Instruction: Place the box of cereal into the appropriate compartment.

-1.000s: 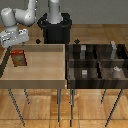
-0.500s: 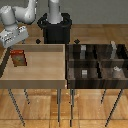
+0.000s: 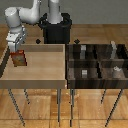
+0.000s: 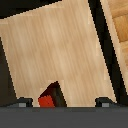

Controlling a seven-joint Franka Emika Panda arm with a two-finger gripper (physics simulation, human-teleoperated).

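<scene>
Pincer: the gripper (image 3: 18, 48) hangs at the exterior view's left, right on top of the box of cereal (image 3: 19, 58). The two views together suggest the box is still below its open tips, and neither shows the pads on its faces.
Cereal box: directly under the pincer, upright, over the back-left part of the pale wooden tray (image 3: 45, 75); it rests on the floor, not yet lifted. In the wrist view its red top (image 4: 50, 96) sits between the two dark fingertips (image 4: 22, 103).
Handling, as a judgement: a thin card box, likely light and stiff along its edges but easily dented on the broad faces; smooth print may slip. Best taken across the narrow sides near the top, with modest squeeze, kept upright.
Striped-wood bin: the dark bin (image 3: 98, 62) lies well to the pincer's side, at the exterior view's right, four cells, small grey blocks (image 3: 84, 72) in some.
Step in hand: lining up the open gripper above the box before grasping it.
</scene>
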